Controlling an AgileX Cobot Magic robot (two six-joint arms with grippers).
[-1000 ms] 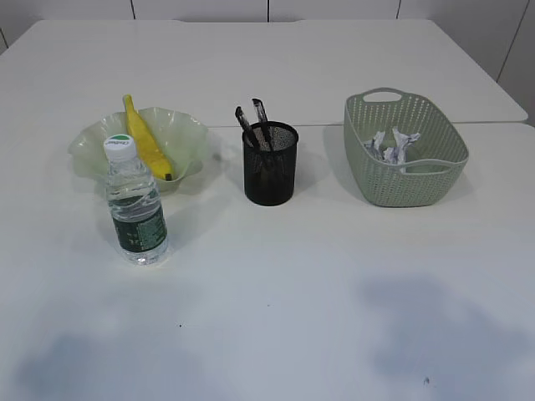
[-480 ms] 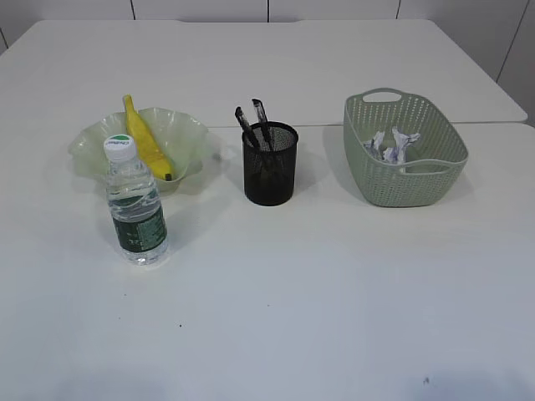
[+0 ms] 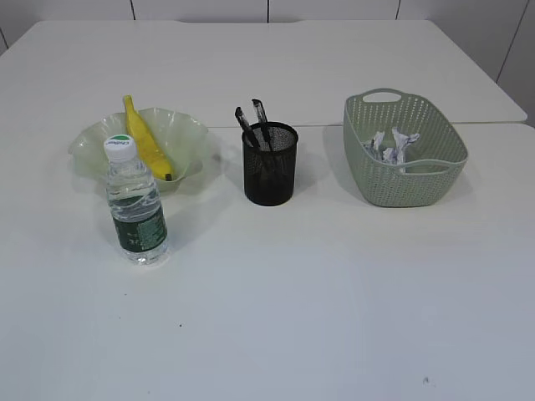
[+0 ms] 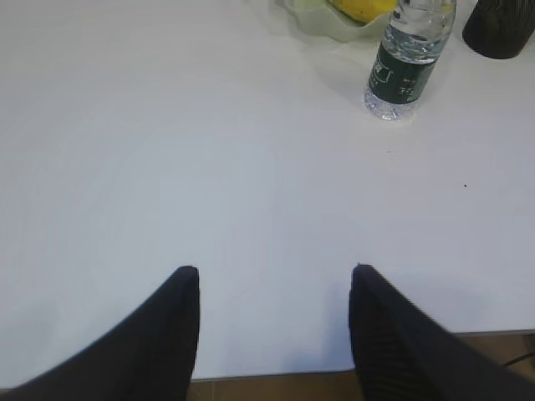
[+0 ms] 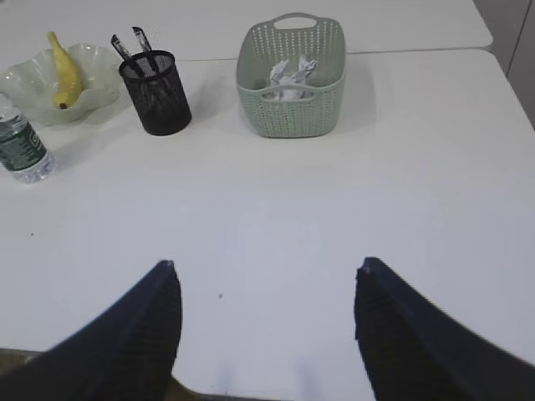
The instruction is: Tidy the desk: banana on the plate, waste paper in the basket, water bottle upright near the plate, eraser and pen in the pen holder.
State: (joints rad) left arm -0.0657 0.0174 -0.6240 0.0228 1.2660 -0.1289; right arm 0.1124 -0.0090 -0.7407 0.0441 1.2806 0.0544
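1. Exterior view, from my station: the banana (image 3: 147, 139) lies in the pale green plate (image 3: 188, 134) at the left of the white table (image 3: 334, 284), its stem end resting over the plate's far rim.
2. I see the water bottle (image 3: 135, 205) standing upright just in front of the plate, white cap up, dark label around its lower half. Whether it touches the plate I cannot tell from this angle.
3. The black mesh pen holder (image 3: 270, 164) sits near the middle, apart from the plate, with two dark pens (image 3: 252, 124) sticking out and leaning left. I cannot make out the eraser through the mesh.
4. The green basket (image 3: 406, 150) stands at the right, well apart from the pen holder, and the crumpled waste paper (image 3: 392, 145) lies inside it.
5. Neither arm shows in this view.
6. On the left wrist view I see the left gripper (image 4: 274, 326) spread wide over bare table near the front edge, nothing between its fingers (image 4: 171, 322); the bottle and the plate's edge sit far ahead at the upper right.
7. On the right wrist view the right gripper (image 5: 264, 322) is likewise parted and holds nothing, its fingers (image 5: 393, 330) over bare table, with all the objects lined up well ahead.
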